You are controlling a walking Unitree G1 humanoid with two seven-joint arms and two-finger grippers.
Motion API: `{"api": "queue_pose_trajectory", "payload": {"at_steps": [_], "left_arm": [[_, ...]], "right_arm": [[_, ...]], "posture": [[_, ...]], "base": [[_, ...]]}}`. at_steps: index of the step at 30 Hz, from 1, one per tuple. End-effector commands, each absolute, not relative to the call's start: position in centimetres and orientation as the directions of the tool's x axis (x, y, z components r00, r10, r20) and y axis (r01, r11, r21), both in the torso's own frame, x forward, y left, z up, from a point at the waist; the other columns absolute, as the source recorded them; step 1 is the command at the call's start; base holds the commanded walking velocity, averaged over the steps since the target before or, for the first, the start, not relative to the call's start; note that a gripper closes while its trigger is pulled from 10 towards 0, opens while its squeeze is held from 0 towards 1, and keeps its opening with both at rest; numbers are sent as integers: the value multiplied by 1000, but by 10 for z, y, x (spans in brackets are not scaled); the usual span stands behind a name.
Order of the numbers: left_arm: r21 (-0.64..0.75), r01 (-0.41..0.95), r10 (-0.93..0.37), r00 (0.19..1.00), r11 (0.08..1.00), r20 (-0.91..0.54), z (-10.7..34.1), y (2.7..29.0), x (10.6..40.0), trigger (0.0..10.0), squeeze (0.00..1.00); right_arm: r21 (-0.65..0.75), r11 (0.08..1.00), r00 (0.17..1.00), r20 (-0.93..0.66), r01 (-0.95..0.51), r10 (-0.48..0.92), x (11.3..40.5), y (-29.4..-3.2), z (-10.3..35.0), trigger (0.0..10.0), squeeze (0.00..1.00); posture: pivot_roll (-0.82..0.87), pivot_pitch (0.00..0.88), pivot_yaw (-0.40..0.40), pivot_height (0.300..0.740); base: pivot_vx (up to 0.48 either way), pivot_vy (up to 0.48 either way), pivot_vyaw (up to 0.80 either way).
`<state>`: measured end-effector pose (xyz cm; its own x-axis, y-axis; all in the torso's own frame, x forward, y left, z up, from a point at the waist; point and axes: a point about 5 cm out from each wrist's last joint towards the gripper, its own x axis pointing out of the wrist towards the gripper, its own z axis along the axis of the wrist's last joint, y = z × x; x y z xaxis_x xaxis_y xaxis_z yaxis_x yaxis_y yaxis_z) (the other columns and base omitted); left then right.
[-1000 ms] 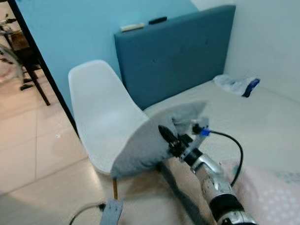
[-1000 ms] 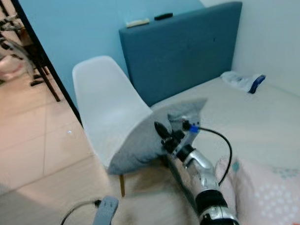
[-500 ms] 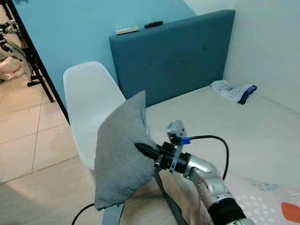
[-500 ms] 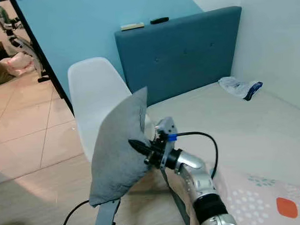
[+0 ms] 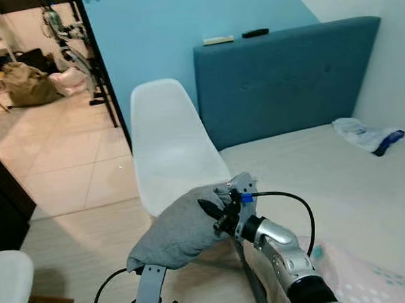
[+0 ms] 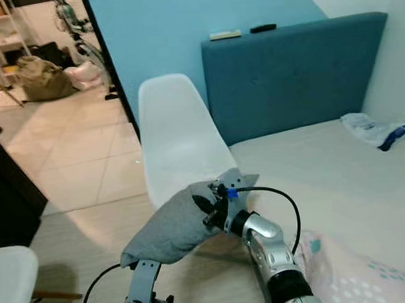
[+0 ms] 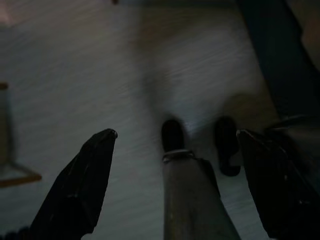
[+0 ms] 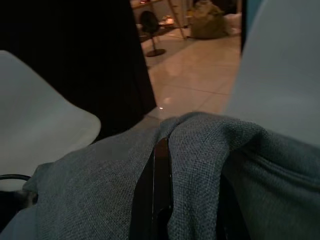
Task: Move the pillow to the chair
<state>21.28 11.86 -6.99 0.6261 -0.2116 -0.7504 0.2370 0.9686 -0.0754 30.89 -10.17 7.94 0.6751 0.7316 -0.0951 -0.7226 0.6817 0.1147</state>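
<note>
The grey pillow (image 5: 182,232) hangs slumped and low in front of the white chair's (image 5: 169,139) seat edge, overlapping it. My right gripper (image 5: 215,214) is shut on the pillow's upper right fold. In the right wrist view one black finger (image 8: 161,190) is pressed into the grey fabric (image 8: 210,165), with the chair's white shell behind. My left arm (image 5: 149,293) hangs low beneath the pillow. In the left wrist view, the left gripper (image 7: 176,133) is open above the wooden floor.
A bed (image 5: 323,167) with a blue headboard (image 5: 286,75) stands right of the chair, a plastic bag (image 5: 361,134) on it. A pink patterned cushion (image 5: 366,279) lies near my right arm. A second white chair (image 5: 7,278) and dark furniture (image 5: 4,198) stand at left.
The camera has swung left, bringing the tiled room into view. The pillow, raised upright half a second ago, has dropped lower and flatter in front of the chair seat, still in my right gripper.
</note>
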Motion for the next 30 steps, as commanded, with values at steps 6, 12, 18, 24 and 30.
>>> {"api": "queue_pose_trajectory", "payload": {"at_steps": [6,12,18,24,30], "left_arm": [[-73,240,-219,665,968,-714,-62,116,224,10000,0],[-81,244,-227,665,967,-711,-62,113,224,10000,0],[-86,242,-230,668,966,-708,-62,112,225,10000,0],[-93,246,-237,667,965,-706,-62,111,224,10000,0],[-88,277,-257,662,957,-704,-62,109,224,10000,0]], "right_arm": [[69,650,647,-64,-757,760,309,-87,87,10000,0],[64,647,644,-66,-760,762,308,-86,87,10000,0],[58,650,647,-66,-757,760,309,-86,87,10000,0],[44,693,690,-60,-720,721,313,-89,89,10000,0],[60,703,702,-49,-708,711,315,-91,90,10000,0]], "posture": [[-110,0,45,740],[-112,0,41,740],[-114,0,38,740],[-114,0,35,740],[-114,0,34,740]], "base": [[0,0,794],[0,0,794],[0,0,789],[0,0,708],[0,-400,0]]}}
